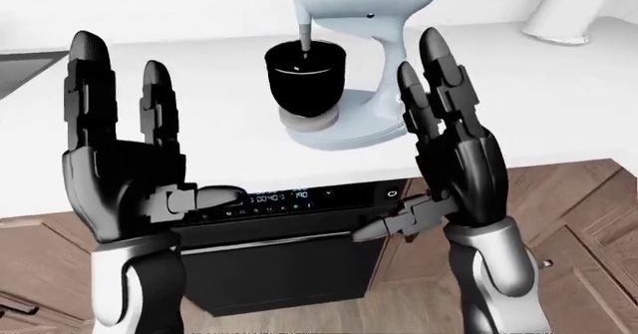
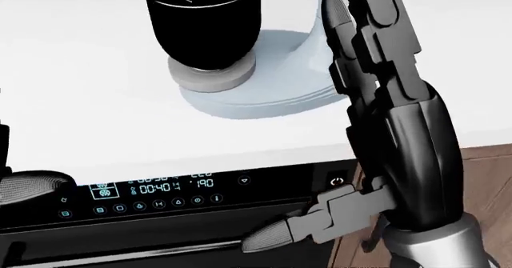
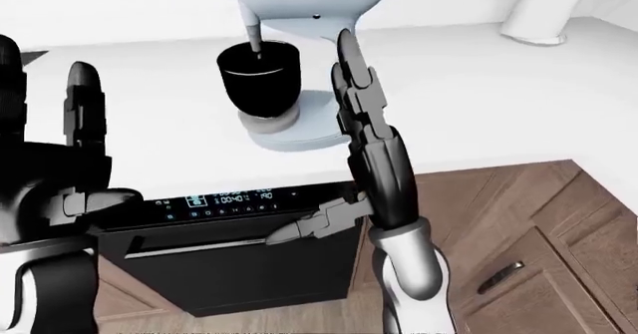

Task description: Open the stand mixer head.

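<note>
head-mounted views, looking down, shared counter (image 1: 179, 117)

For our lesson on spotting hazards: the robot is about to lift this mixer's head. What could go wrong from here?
1. The beater sits inside the black bowl; a skewed lift might knock the bowl.
2. The right hand is raised beside the stand mixer, fingers open; reaching in could shove its base along the counter.
</note>
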`<state>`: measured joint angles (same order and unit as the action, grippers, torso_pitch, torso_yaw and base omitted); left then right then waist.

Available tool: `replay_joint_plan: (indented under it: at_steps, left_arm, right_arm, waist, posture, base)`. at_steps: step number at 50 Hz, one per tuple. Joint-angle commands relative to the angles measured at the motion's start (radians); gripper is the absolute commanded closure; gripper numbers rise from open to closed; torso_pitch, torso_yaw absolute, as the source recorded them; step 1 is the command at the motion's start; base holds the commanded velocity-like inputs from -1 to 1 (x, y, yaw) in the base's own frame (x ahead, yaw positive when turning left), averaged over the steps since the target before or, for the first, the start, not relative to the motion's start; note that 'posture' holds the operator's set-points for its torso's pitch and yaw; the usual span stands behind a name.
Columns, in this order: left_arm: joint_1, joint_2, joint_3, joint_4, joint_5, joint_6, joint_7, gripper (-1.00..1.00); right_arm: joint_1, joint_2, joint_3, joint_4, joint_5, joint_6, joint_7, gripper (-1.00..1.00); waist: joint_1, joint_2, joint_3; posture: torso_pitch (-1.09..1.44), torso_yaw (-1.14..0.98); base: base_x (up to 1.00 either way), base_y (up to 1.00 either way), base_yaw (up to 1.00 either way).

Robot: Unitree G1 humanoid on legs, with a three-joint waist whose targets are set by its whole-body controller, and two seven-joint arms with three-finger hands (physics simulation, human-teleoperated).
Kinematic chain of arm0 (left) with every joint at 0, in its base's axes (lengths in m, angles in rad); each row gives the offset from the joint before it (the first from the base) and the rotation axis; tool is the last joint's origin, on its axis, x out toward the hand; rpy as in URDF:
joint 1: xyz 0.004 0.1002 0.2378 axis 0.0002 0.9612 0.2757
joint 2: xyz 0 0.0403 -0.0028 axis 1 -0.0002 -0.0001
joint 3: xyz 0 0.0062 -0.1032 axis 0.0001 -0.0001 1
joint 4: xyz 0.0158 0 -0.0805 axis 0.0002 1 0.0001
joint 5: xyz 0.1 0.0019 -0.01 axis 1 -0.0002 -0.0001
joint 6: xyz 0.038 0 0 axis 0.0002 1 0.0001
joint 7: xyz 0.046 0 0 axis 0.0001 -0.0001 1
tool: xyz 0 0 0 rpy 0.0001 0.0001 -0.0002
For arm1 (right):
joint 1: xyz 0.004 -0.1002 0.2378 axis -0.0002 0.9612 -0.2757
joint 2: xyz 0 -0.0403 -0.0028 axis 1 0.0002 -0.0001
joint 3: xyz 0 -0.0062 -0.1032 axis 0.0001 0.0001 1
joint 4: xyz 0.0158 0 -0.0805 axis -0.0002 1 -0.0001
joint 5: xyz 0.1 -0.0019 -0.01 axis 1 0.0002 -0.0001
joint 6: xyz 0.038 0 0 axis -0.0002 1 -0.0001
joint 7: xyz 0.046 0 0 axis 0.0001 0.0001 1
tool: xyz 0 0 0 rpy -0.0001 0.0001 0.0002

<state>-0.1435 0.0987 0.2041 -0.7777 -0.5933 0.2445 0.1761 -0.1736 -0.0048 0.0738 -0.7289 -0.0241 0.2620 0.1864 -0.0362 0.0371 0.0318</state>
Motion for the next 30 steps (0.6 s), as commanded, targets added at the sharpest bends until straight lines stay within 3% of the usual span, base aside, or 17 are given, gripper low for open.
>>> replay_joint_plan:
  at_steps: [1,6,9,12,13,14,19,30]
  left_arm:
    - [-0.01,0.003,-0.001,-0.02,-0.002,-0.011,-0.005,-1.0]
    - [-0.007,0.002,-0.002,-0.02,0.0,-0.013,-0.006,-1.0]
    - [-0.002,0.001,-0.003,-0.021,0.003,-0.014,-0.008,-1.0]
    - [-0.004,0.0,-0.004,-0.025,0.002,-0.011,-0.006,-1.0]
    - [-0.004,0.0,-0.004,-0.025,0.003,-0.011,-0.006,-1.0]
    - [-0.003,0.0,-0.004,-0.025,0.003,-0.012,-0.007,-1.0]
    - [-0.007,0.0,-0.004,-0.013,0.02,-0.021,-0.009,-1.0]
    - [-0.007,-0.001,-0.008,-0.006,0.037,-0.03,-0.013,-1.0]
  right_arm:
    - [-0.012,0.001,-0.01,-0.024,0.004,-0.011,-0.003,-1.0]
    - [-0.016,0.0,-0.015,-0.029,0.021,-0.013,-0.013,-1.0]
    - [-0.012,-0.002,-0.015,-0.028,0.016,-0.017,-0.015,-1.0]
    - [-0.013,-0.002,-0.019,-0.03,0.017,-0.013,-0.018,-1.0]
    - [-0.013,-0.003,-0.019,-0.03,0.017,-0.013,-0.018,-1.0]
    - [-0.012,-0.004,-0.019,-0.028,0.015,-0.014,-0.018,-1.0]
    - [-0.015,-0.003,-0.02,-0.025,0.018,-0.015,-0.021,-1.0]
    - [-0.015,-0.005,-0.025,-0.021,0.019,-0.019,-0.022,-1.0]
  waist:
    - [-0.001,0.002,-0.009]
    - [0.01,0.011,-0.004]
    - [0.018,-0.015,0.0]
    - [0.019,-0.063,-0.001]
    - [0.035,-0.027,-0.012]
    - [0.029,-0.028,-0.024]
    - [0.025,-0.016,-0.031]
    - [0.035,-0.016,-0.024]
  posture:
    - [0.0,0.0]
    - [0.0,0.0]
    - [0.0,0.0]
    - [0.0,0.0]
    - [0.0,0.0]
    - [0.0,0.0]
    - [0.0,0.0]
    - [0.0,0.0]
  base:
    - [0.0,0.0,0.0]
    - [0.0,0.0,0.0]
    - [0.0,0.0,0.0]
    - [0.0,0.0,0.0]
    - [0.0,0.0,0.0]
    - [0.0,0.0,0.0]
    - [0.0,0.0,0.0]
    - [0.0,0.0,0.0]
